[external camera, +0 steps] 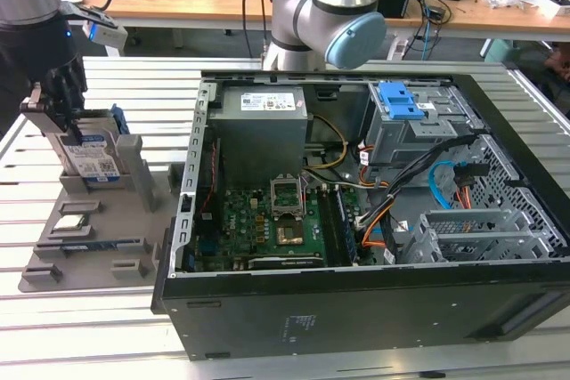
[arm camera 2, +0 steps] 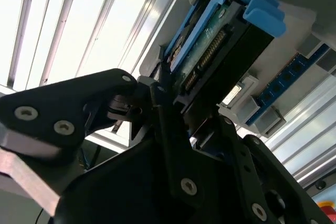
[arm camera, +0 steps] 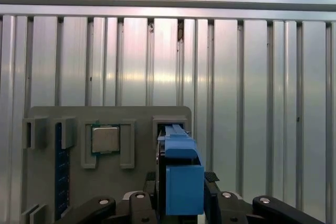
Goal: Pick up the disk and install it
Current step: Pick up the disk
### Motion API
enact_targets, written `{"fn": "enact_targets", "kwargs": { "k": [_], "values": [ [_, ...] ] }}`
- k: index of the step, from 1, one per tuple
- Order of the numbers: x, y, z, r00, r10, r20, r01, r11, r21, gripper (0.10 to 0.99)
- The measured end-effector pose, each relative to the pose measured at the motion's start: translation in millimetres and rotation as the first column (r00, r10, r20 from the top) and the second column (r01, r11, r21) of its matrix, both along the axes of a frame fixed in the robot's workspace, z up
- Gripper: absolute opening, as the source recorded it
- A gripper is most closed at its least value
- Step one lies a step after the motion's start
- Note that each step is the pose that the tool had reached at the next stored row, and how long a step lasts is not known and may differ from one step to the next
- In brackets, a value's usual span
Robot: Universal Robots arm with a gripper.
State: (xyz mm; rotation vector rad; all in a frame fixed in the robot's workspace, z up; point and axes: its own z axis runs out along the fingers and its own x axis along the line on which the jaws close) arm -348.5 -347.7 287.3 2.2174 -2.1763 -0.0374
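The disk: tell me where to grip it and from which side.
Grip the disk by its upper end, pincer across its flat faces, coming from above: it stands on edge in the grey holder, lower end slotted.

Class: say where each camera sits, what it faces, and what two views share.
Exterior view: off the arm, looking down at case and tray; arm and gripper show.
First wrist view: on the arm, facing tray and disk; gripper shows.
Second wrist view: on the arm, looking along the gripper at the disk.
Shared: disk and gripper, in both wrist views.
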Motion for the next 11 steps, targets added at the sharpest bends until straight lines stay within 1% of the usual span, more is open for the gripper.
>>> {"fn": "enact_targets", "kwargs": {
  "k": [1, 11],
  "values": [
    [0.0, 0.1, -0.1, 1.0, 0.0, 0.0001, 0.0, 1.0, 0.001, 0.365],
    [0.3, 0.1, -0.5, 1.0, 0.0, 0.0, 0.0, 1.0, 0.001, 0.365]
  ]
}}
